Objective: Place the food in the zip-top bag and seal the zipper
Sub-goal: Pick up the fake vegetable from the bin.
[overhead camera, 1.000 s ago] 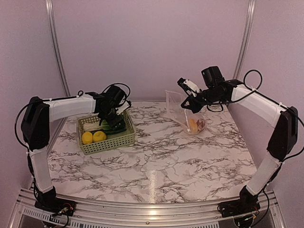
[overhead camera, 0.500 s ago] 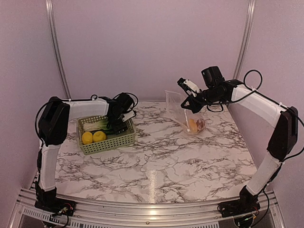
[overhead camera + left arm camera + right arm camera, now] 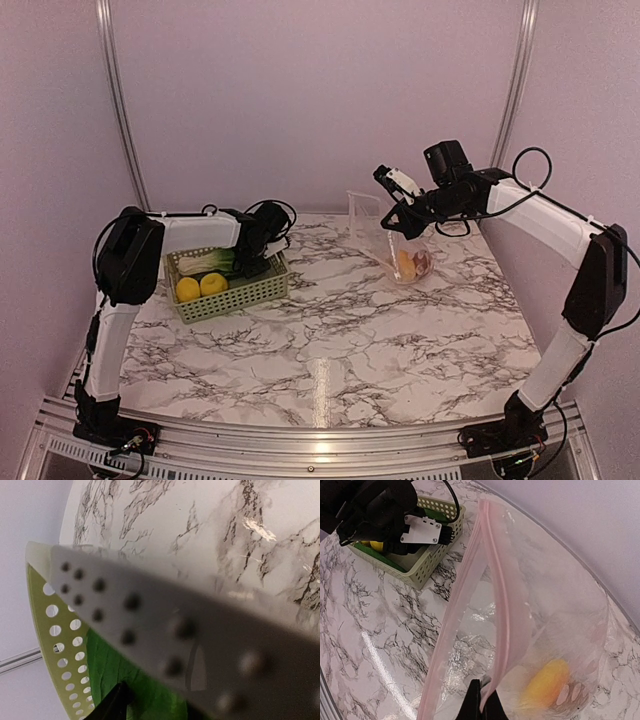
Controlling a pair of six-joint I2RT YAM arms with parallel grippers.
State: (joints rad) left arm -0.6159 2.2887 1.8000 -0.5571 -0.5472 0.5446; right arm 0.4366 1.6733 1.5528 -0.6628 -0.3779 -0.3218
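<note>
Looking down from above, I see the left fingers (image 3: pixel 252 262) dipped into the basket's (image 3: pixel 235 293) far right corner, beside the leek and two lemons (image 3: pixel 187 289). They are about half spread. The right fingers (image 3: pixel 400 218) hold the bag (image 3: pixel 372 225) up by its mouth, with its bottom on the bench (image 3: pixel 340 340) and the orange fruit (image 3: pixel 405 263) inside.

Left wrist: one blurred finger (image 3: pixel 200 645) crosses the frame over the leek and the basket wall (image 3: pixel 55 630).

Right wrist: the fingers (image 3: pixel 474 702) pinch the bag's (image 3: pixel 470 645) edge beside the zipper (image 3: pixel 501 605). The fruit (image 3: pixel 547 682) lies at the bottom.
</note>
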